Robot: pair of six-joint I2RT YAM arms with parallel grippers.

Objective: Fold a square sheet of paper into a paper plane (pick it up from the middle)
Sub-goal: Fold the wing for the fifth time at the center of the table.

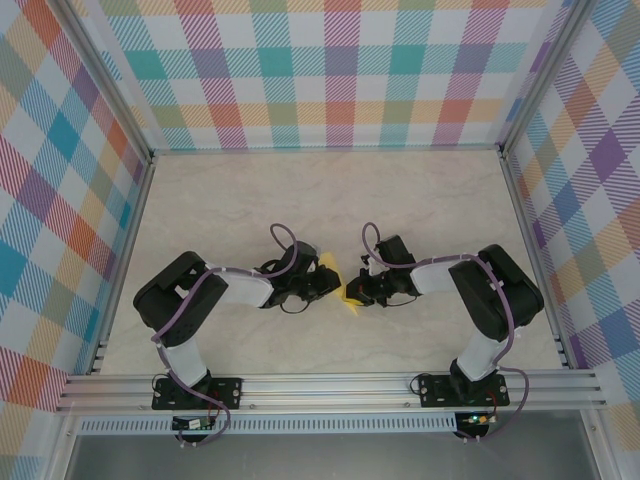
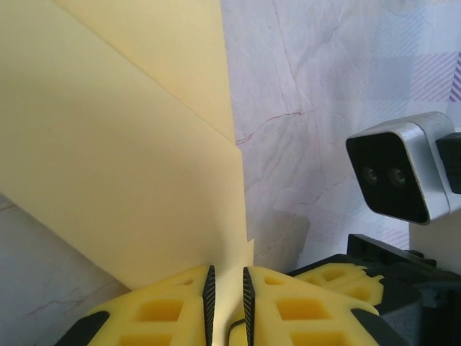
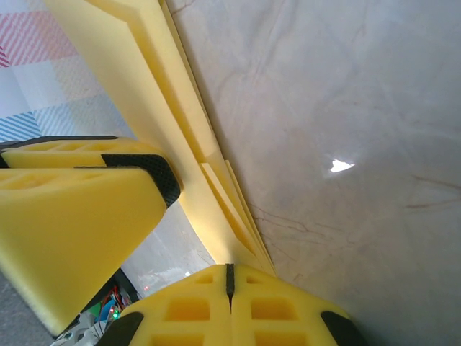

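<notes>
Two grippers face each other over the desk point(image 3: 346, 94), both at one yellow sheet.

The right gripper point(image 3: 228, 268) has its jaws pressed fully together, the seam between the pads only a thin line. They pinch the lower tip of the square sheet of paper point(image 3: 180, 144), which is folded into several layers. From that pinch the sheet runs up and away from the jaws as a narrow stack of edges, leaning to the left in the wrist view. The marbled desk shows beyond it on the right. Just left of these jaws, close to the sheet's face, stand the yellow pads point(image 3: 72, 216) of the other arm.

The left gripper point(image 2: 227, 269) has its jaws a narrow slit apart, and the sheet's lower corner runs down into that slit. Whether the pads press on it I cannot tell. Above these jaws the sheet spreads wide, with a straight slanting fold edge across it. Near, on their right, sit the right gripper's yellow pads, and above those its wrist camera point(image 2: 400, 169).
</notes>
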